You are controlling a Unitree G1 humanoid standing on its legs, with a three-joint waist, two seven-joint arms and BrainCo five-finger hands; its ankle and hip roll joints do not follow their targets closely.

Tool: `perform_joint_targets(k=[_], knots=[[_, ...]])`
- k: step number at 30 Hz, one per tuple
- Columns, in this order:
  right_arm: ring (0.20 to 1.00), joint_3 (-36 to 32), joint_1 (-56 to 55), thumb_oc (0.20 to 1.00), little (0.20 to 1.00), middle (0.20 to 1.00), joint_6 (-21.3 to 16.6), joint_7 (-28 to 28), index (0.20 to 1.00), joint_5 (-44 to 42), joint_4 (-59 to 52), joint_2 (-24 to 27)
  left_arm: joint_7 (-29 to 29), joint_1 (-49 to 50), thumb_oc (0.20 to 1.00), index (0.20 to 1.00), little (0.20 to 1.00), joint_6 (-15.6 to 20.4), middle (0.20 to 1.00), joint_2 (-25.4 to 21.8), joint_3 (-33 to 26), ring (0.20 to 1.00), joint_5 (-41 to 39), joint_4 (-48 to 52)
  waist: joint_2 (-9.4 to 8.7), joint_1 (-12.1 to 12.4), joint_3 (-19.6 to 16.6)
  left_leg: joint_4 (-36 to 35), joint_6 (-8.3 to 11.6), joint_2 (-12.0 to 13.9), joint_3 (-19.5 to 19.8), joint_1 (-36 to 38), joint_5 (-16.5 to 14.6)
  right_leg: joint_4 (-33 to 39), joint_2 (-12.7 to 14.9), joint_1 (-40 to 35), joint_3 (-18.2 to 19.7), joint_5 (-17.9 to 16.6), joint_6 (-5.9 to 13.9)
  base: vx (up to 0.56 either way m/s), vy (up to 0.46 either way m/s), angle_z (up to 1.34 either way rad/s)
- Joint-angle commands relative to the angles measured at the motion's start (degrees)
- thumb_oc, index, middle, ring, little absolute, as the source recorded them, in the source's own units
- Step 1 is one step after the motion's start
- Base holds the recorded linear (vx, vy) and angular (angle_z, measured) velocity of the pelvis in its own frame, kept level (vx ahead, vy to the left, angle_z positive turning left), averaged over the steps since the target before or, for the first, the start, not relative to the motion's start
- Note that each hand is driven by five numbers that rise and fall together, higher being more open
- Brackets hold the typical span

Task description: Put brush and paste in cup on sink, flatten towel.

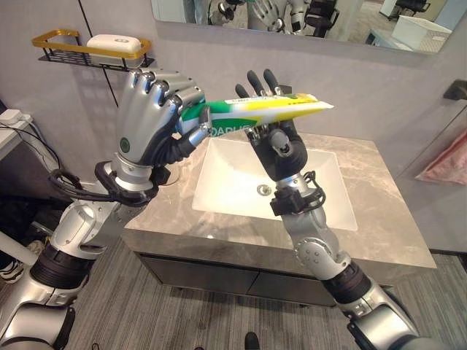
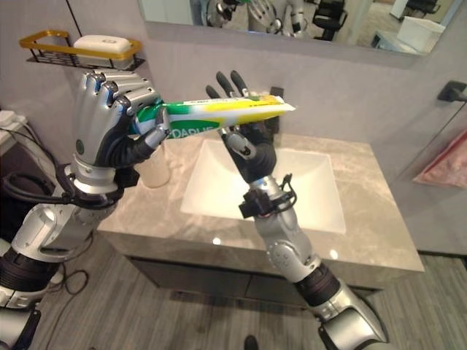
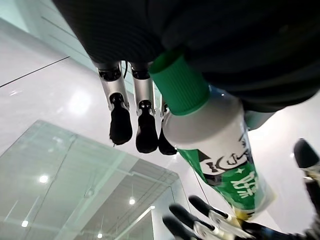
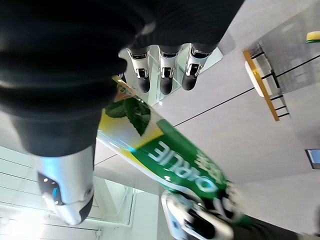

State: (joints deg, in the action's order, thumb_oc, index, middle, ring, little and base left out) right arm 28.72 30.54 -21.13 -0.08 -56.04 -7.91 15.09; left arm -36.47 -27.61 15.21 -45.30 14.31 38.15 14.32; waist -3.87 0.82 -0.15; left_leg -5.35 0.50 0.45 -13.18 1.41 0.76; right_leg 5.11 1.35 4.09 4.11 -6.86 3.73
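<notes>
The left hand (image 1: pixel 149 117) curls its fingers round the toothpaste (image 1: pixel 263 109) cap end. The right hand (image 1: pixel 273 138), fingers straight at twelve o'clock, props the tube above the sink (image 1: pixel 226 182).

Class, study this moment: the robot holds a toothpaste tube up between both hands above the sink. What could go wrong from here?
1. The left hand curls round the cap end of the toothpaste tube, while the right hand meets it with straight fingers; if the left lets go early, the tube may drop into the sink.
2. A hard squeeze could crush the soft tube.
3. The hands are close together, so the fingers may collide during a handover.
</notes>
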Motion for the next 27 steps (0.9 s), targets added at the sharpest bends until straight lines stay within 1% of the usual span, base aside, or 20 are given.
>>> perform_joint_targets(k=[1, 5, 6, 7, 8, 14, 15, 17, 19, 21, 22, 23, 24, 25, 26, 27], knots=[[1.0, -2.9, 6.0, 1.0, 1.0, 1.0, -4.7, -0.4, 1.0, 0.5, -3.4, -2.2, 0.2, -0.6, 0.2, 0.2, 0.2, 0.9, 0.2, 0.7, -0.2, 0.2, -3.7, -0.5, -0.86, 1.2, -1.2, 0.4, 2.12, 0.8, 0.4, 2.0, -1.5, -0.1, 4.3, -0.7, -1.3, -2.0, 5.59, 0.0, 0.0, 0.0], [1.0, -2.7, 5.9, 1.0, 1.0, 1.0, -4.7, -1.4, 1.0, 0.7, -3.7, -2.5, 1.4, 2.1, 0.2, 0.2, 0.2, 1.5, 0.2, 2.0, 0.1, 0.2, -5.7, -0.9, -0.87, 1.3, -1.1, 0.4, 2.02, 0.7, 0.3, 2.0, -1.5, -0.1, 4.3, -0.5, -1.1, -2.1, 5.6, 0.0, 0.0, 0.0], [0.956, -2.6, 5.9, 0.956, 0.956, 0.956, -4.6, -1.3, 0.956, 0.6, -3.7, -2.7, 1.8, 2.7, 0.2, 0.2, 0.2, 1.6, 0.2, 2.3, 0.4, 0.2, -6.1, -1.5, -0.87, 1.3, -1.1, 0.4, 2.0, 0.7, 0.2, 2.0, -1.5, -0.1, 4.2, -0.5, -1.1, -2.1, 5.59, 0.0, 0.0, 0.0], [0.871, -2.5, 5.8, 0.871, 0.871, 0.871, -4.4, -1.4, 0.871, 0.3, -3.5, -2.8, 2.0, 3.4, 0.2, 0.2, 0.2, 1.6, 0.2, 2.7, 0.5, 0.2, -6.5, -1.6, -0.91, 1.3, -1.0, 0.4, 1.99, 0.7, 0.2, 2.0, -1.5, -0.1, 4.3, -0.5, -1.0, -2.1, 5.59, 0.0, 0.0, 0.0], [0.2, -2.3, 5.7, 0.2, 0.2, 0.2, -4.4, -1.3, 0.2, 0.1, -3.5, -2.8, 2.3, 3.9, 0.2, 0.2, 0.2, 1.6, 0.2, 2.9, 0.7, 0.2, -6.9, -2.1, -0.9, 1.4, -1.0, 0.4, 1.98, 0.7, 0.1, 2.0, -1.5, -0.1, 4.2, -0.5, -1.0, -2.1, 5.59, 0.0, 0.0, 0.0], [0.2, -2.6, 4.6, 0.2, 0.2, 0.2, -4.3, -2.1, 0.2, -0.1, -2.9, -2.8, 3.2, 5.3, 0.2, 0.2, 0.2, 1.5, 0.2, 4.1, 1.3, 0.2, -7.9, -3.0, -1.01, 1.3, -0.8, 0.4, 1.97, 0.9, 0.3, 2.2, -1.4, -0.1, 4.2, -0.8, -1.3, -2.0, 5.47, 0.0, 0.001, -0.01], [0.2, -3.2, 4.5, 0.2, 0.2, 0.2, -4.5, -2.9, 0.2, 0.2, -2.5, -3.6, 3.4, 5.8, 0.576, 0.576, 0.576, 1.2, 0.576, 4.8, 1.5, 0.576, -8.1, -2.9, -1.01, 1.5, -0.8, 0.4, 1.93, 0.9, 0.6, 2.3, -1.5, -0.1, 4.3, -1.0, -1.5, -1.7, 5.3, 0.0, 0.0, 0.0], [0.2, -3.5, 4.6, 0.2, 0.2, 0.2, -4.7, -3.5, 0.2, 0.5, -2.3, -3.8, 3.3, 6.1, 1.0, 1.0, 1.0, 1.0, 1.0, 4.9, 1.4, 1.0, -8.2, -2.8, -1.05, 1.5, -0.8, 0.4, 1.94, 0.9, 0.8, 2.3, -1.5, -0.1, 4.3, -1.2, -1.7, -1.6, 5.25, 0.01, -0.003, 0.02], [0.2, -4.3, 4.5, 0.2, 0.2, 0.2, -5.1, -5.2, 0.2, 2.1, -2.0, -4.3, 2.9, 7.5, 1.0, 1.0, 1.0, 0.6, 1.0, 5.9, 0.8, 1.0, -8.6, -2.8, -1.14, 1.8, -0.7, 0.4, 1.86, 0.9, 1.2, 2.4, -1.5, -0.2, 4.3, -1.5, -2.1, -1.4, 5.14, 0.01, -0.004, 0.02], [0.2, -6.0, 5.7, 0.2, 0.2, 0.2, -5.5, -8.1, 0.2, 5.3, -1.2, -4.2, 3.7, 10.8, 1.0, 1.0, 1.0, 1.7, 1.0, 6.4, -0.2, 1.0, -10.7, -0.3, -1.2, 2.7, -0.5, 0.4, 1.76, 0.8, 2.1, 2.2, -1.5, -0.3, 4.4, -1.8, -2.9, -1.2, 5.03, 0.01, -0.012, 0.04], [0.2, -6.0, 5.7, 0.2, 0.2, 0.2, -5.5, -8.3, 0.2, 5.4, -1.3, -4.2, 3.8, 10.9, 1.0, 1.0, 1.0, 1.7, 1.0, 6.4, -0.4, 1.0, -10.8, -0.1, -1.21, 2.7, -0.5, 0.4, 1.76, 0.8, 2.1, 2.2, -1.5, -0.3, 4.4, -1.8, -3.0, -1.2, 5.02, 0.0, -0.011, 0.06], [0.2, -8.3, 8.1, 0.2, 0.2, 0.2, -5.3, -12.7, 0.2, 11.9, -0.3, -2.9, 4.9, 13.5, 1.0, 1.0, 1.0, 4.5, 1.0, 6.8, -0.8, 1.0, -14.6, 2.6, -1.34, 3.6, -0.2, 0.4, 1.69, 0.7, 2.9, 1.9, -1.4, -0.3, 4.6, -2.1, -3.6, -0.9, 4.9, 0.0, -0.006, 0.09], [0.2, -8.2, 8.1, 0.2, 0.2, 0.2, -5.2, -13.2, 0.2, 12.4, -0.5, -3.0, 5.2, 13.7, 1.0, 1.0, 1.0, 4.5, 1.0, 6.8, -1.0, 1.0, -14.8, 2.8, -1.31, 3.5, -0.2, 0.4, 1.69, 0.7, 3.0, 2.0, -1.4, -0.3, 4.6, -2.1, -3.7, -0.9, 4.9, 0.01, -0.007, 0.19], [0.2, -8.5, 9.0, 0.2, 0.2, 0.2, -4.8, -14.5, 0.2, 14.5, 0.1, -2.9, 5.3, 14.9, 1.0, 1.0, 1.0, 5.0, 1.0, 7.2, -1.2, 1.0, -16.8, 3.4, -1.36, 3.7, -0.1, 0.4, 1.63, 0.6, 3.2, 1.9, -1.4, -0.3, 4.7, -2.2, -3.9, -0.8, 4.87, 0.01, -0.011, 0.27], [0.2, -9.7, 11.6, 0.2, 0.2, 0.2, -4.7, -18.0, 0.2, 18.3, 1.6, -2.1, 6.3, 17.8, 1.0, 1.0, 1.0, 6.0, 1.0, 7.8, -0.8, 1.0, -20.8, 4.1, -1.44, 4.6, 0.0, 0.4, 1.52, 0.5, 3.8, 1.8, -1.3, -0.3, 4.8, -2.4, -4.3, -0.7, 4.77, 0.01, -0.015, 0.21], [0.2, -10.4, 13.3, 0.2, 0.2, 0.2, -4.6, -18.5, 0.2, 18.8, 2.8, -1.7, 6.6, 19.2, 1.0, 1.0, 1.0, 6.7, 1.0, 7.4, -0.9, 1.0, -22.2, 4.7, -1.45, 5.2, 0.1, 0.4, 1.46, 0.5, 4.1, 1.7, -1.2, -0.3, 4.8, -2.4, -4.6, -0.7, 4.73, 0.01, -0.021, 0.18]])
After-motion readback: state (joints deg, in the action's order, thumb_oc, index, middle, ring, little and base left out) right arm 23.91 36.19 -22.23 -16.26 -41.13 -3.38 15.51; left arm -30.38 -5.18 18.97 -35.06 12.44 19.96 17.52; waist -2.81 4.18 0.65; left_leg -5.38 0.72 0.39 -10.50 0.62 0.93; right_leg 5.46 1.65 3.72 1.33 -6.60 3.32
